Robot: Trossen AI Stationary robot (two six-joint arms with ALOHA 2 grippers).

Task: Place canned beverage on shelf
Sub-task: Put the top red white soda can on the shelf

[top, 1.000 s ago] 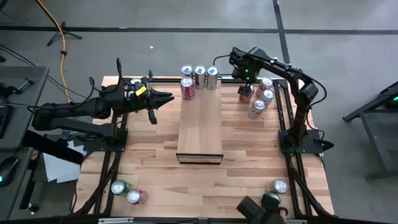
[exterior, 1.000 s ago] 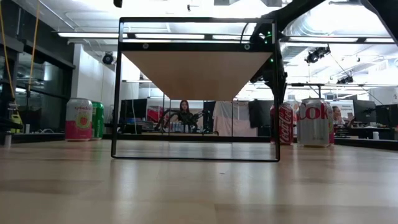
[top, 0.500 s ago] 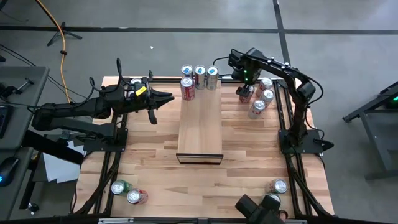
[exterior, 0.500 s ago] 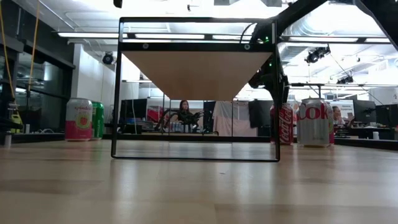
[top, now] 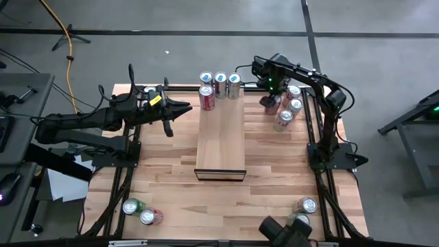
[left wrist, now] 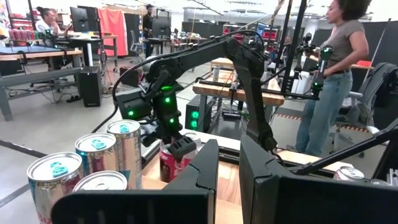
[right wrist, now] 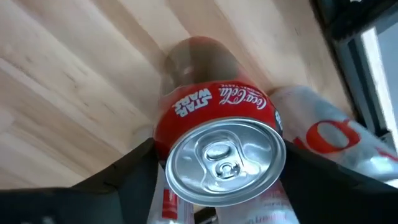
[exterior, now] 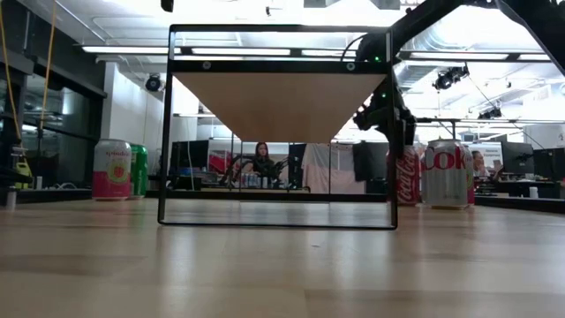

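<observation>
- Our right gripper (top: 271, 103) hangs over the far right of the table (top: 171, 185), its fingers on either side of a red cola can (right wrist: 217, 140); they now pinch it.
- That can stands upright on the table, just beside a silver can (right wrist: 323, 140) and well right of the shelf (top: 221, 140).
- Four cans (top: 219, 85) stand at the shelf's far end.
- Our left gripper (top: 184, 108) waits left of the shelf, fingers pressed together, holding nothing.
</observation>
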